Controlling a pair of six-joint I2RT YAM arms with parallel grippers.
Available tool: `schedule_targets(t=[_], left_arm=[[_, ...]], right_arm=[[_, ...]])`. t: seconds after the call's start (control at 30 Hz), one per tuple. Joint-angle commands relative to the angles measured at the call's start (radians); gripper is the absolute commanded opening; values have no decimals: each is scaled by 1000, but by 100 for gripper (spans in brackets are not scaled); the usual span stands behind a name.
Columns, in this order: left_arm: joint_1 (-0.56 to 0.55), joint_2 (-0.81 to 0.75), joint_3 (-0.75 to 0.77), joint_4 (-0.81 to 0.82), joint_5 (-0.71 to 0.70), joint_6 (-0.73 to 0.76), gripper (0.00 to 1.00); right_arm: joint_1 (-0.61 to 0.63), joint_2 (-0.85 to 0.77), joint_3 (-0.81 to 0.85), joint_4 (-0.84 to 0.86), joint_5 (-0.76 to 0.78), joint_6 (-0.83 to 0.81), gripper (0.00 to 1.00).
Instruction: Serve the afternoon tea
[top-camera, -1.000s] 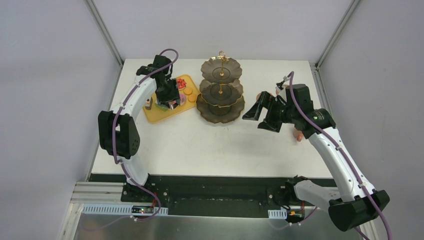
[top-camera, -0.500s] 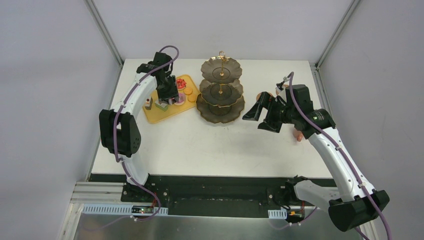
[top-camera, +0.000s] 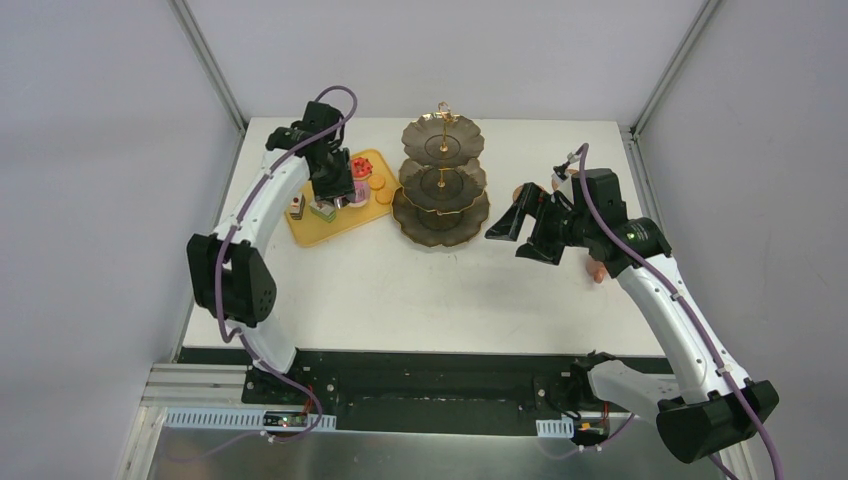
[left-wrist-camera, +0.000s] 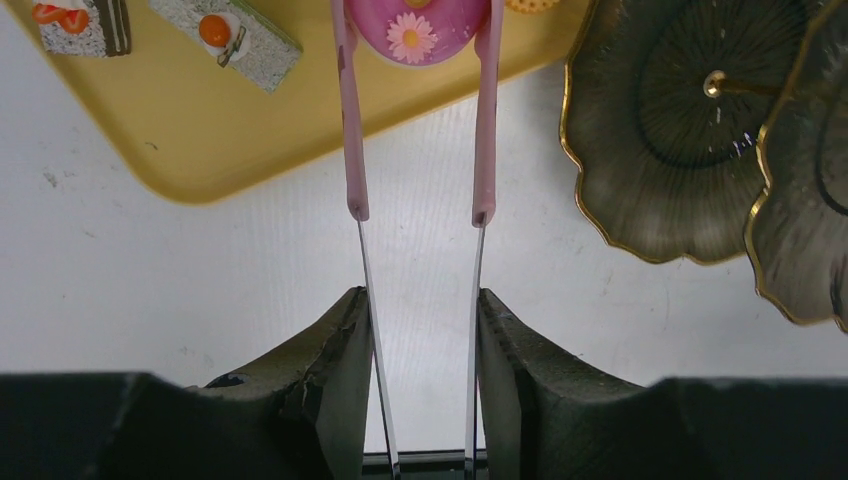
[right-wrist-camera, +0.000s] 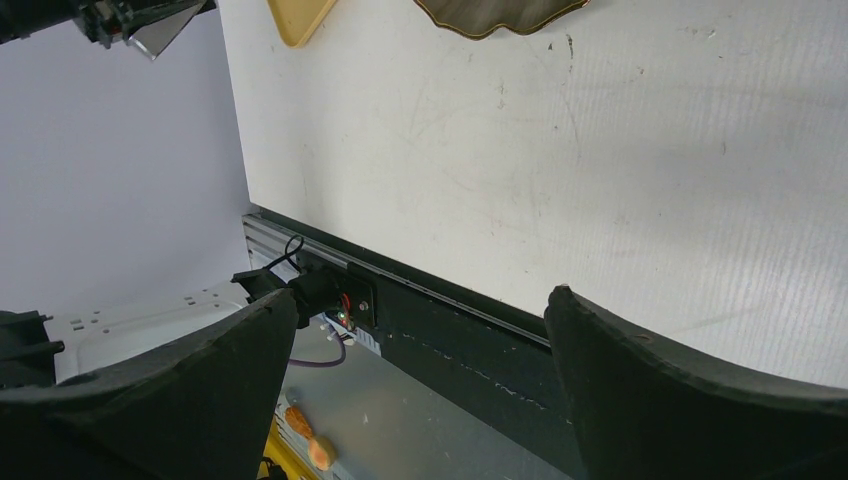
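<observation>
Three scalloped tiers make up the dark stand, mid-table. Just left of it, the yellow tray holds cake slices and orange cookies. The left gripper squeezes pink-tipped tongs, whose tips clamp a round pink daisy cake over the tray. The right gripper hangs wide apart, holding nothing. The wrist view cuts off the cake's far half.

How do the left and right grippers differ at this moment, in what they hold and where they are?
The left gripper is clamped on pink-tipped tongs; the right gripper holds nothing, its jaws wide apart. The left gripper is over the yellow tray, its tongs flanking a pink daisy cake; the right gripper hangs over bare table, right of the tiered stand. Both are the same dark two-finger type.
</observation>
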Motion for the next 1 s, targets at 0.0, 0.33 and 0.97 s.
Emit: schedule_targets(t=[0.0, 0.33, 0.97], left_arm=[[-18, -165, -31, -6, -18, 55, 25], [-175, -391, -217, 100, 0, 106, 25], [-335, -411, -403, 334, -98, 85, 24]], right_arm=[[-4, -23, 0, 33, -20, 1, 99], [-4, -18, -2, 39, -20, 5, 99], [-4, -43, -22, 36, -31, 21, 99]])
